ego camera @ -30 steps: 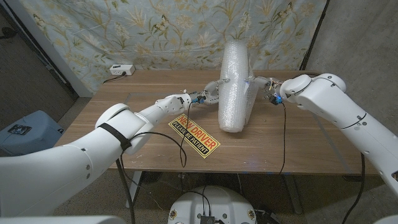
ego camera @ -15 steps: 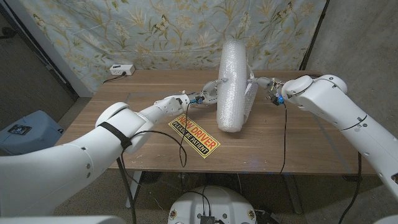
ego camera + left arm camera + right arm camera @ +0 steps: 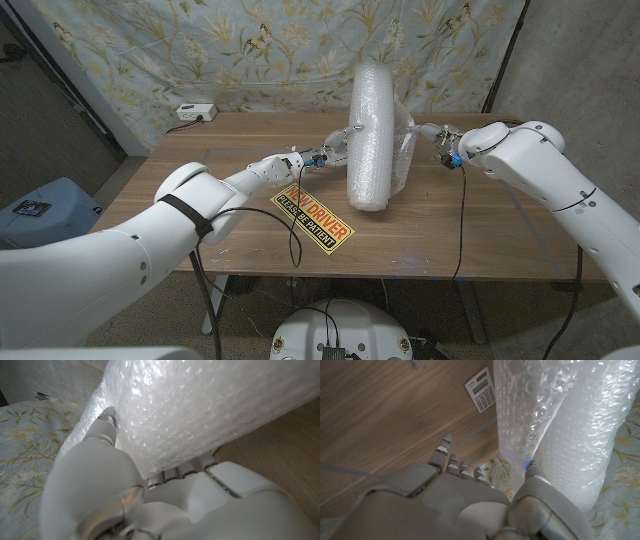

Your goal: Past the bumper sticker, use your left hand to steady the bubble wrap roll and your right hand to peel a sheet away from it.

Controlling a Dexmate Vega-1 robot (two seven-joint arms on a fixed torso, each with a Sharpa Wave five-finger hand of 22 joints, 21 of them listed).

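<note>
Bubble wrap roll (image 3: pixel 368 135) upright on table (image 3: pixel 220 215), L hand (image 3: pixel 335 152) gripping roll, R hand (image 3: pixel 428 135) touching loose sheet (image 3: pixel 404 150), sticker (image 3: pixel 314 219) nearer.

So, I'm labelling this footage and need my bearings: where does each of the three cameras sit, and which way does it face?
Head view: on the robot's head, looking down over both arms at the table, bumper sticker and upright bubble wrap roll.
Left wrist view: on the left wrist, along the left hand, which presses against the roll.
Right wrist view: on the right wrist, along the right hand, facing the roll and a calculator.
All three views share the roll.
</note>
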